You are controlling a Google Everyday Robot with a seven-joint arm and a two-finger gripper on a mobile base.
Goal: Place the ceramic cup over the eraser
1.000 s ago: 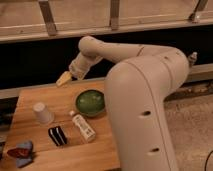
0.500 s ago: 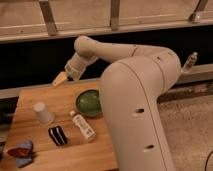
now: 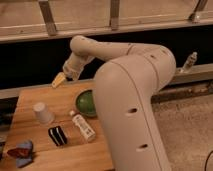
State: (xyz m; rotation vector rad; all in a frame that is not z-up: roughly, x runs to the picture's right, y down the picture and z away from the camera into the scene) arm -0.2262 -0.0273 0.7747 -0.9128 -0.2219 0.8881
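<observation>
The ceramic cup [image 3: 43, 113] stands on the wooden table [image 3: 31, 94] in the left part of the frame. It is small, plain white, tapered and has no handle. Its mouth faces down, so nothing can be said of its inside. The eraser [image 3: 57, 135] lies just below and to the right of it, near but apart from it. The eraser is a small black block with white stripes across it, lying flat.

To the right of the eraser, a slim white labelled bottle [image 3: 83, 126] lies on its side, with its cap pointing up-left. Above the bottle sits the green bowl [image 3: 86, 104]. Its right part is hidden behind the robot's bulky white arm [image 3: 135, 95], and the part that shows is plain dark green. Blue-and-red flat pieces [image 3: 20, 152] lie at the lower left corner of the table.

The gripper [image 3: 59, 80] hangs in the air over the table's far edge, above the cup and well apart from it, in the upper left of the frame. Its yellowish fingers are spread apart, holding nothing and touching nothing.

A second small bottle [image 3: 189, 62] stands on the ledge at the far right.
</observation>
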